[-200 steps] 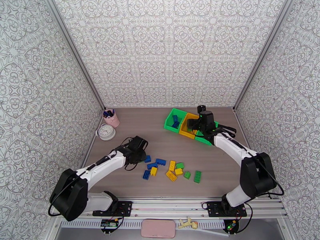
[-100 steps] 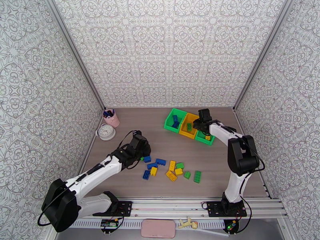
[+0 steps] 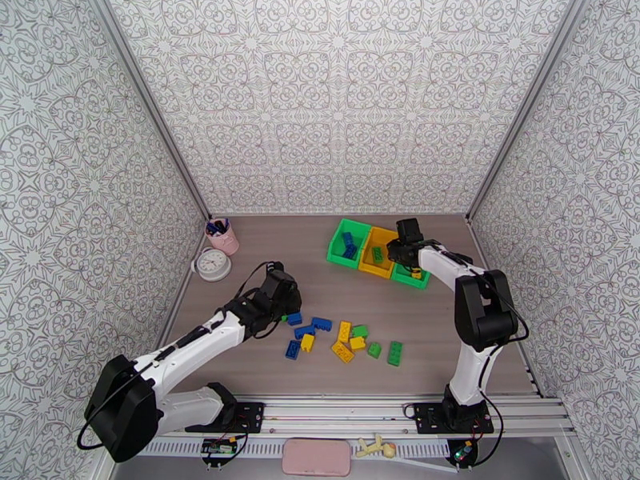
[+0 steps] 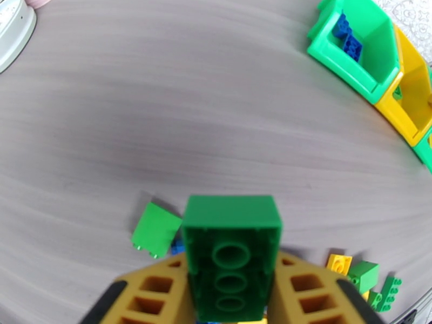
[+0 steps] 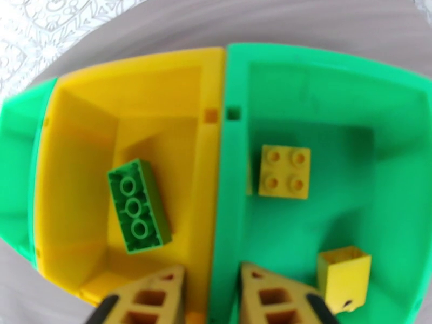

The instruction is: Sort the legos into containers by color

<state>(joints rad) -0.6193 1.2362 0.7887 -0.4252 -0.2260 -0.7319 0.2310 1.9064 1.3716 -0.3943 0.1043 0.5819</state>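
Left claw [image 4: 232,271]: clamped on a green brick [image 4: 232,233], stud holes facing the wrist camera; it's up off the worktop [image 3: 336,290], just left of the loose pile

Right claw [image 5: 212,276]: hanging over the containers [image 3: 370,269], right above the wall shared by the yellow bin [image 5: 81,157] and the right green bin [image 5: 335,103]; fingers astride it, with the wall between them

Yellow bin: one green brick [image 5: 139,206] lying inside, underside up

Right green bin: two yellow bricks, a square one [image 5: 284,171] studs up, another [image 5: 344,276] near the corner

Left green bin [image 3: 334,251]: blue bricks [image 4: 345,39] inside

Loose legos [image 3: 345,330]: blue, yellow and green scattered mid-worktop, between the arms, well apart from the containers
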